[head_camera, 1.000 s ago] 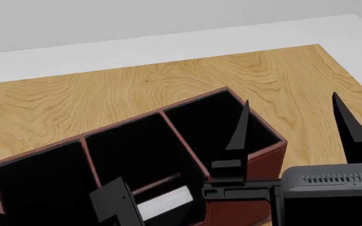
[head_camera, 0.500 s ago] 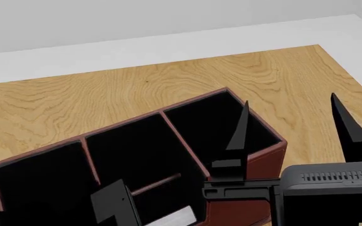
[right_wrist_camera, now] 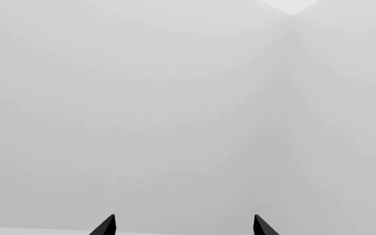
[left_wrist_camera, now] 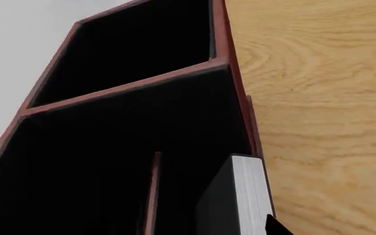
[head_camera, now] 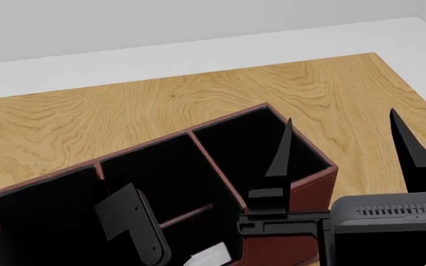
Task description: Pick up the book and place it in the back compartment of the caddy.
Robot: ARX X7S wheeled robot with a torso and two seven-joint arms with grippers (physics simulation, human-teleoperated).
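The book (left_wrist_camera: 248,196) stands partly inside the caddy (head_camera: 313,191), not clearly seated; left pincer's grip I cannot tell, right pincer (head_camera: 346,147) spread

Right gripper (right_wrist_camera: 184,226): only the two black pointed fingertips (right_wrist_camera: 105,226) show, at the picture's lower edge, well apart, nothing between them.
Background: plain pale grey walls (right_wrist_camera: 142,107) fill nearly the whole picture.
Corner: two wall faces meet along a faint seam (right_wrist_camera: 283,88) that runs up to a lighter patch (right_wrist_camera: 291,5) at the edge.
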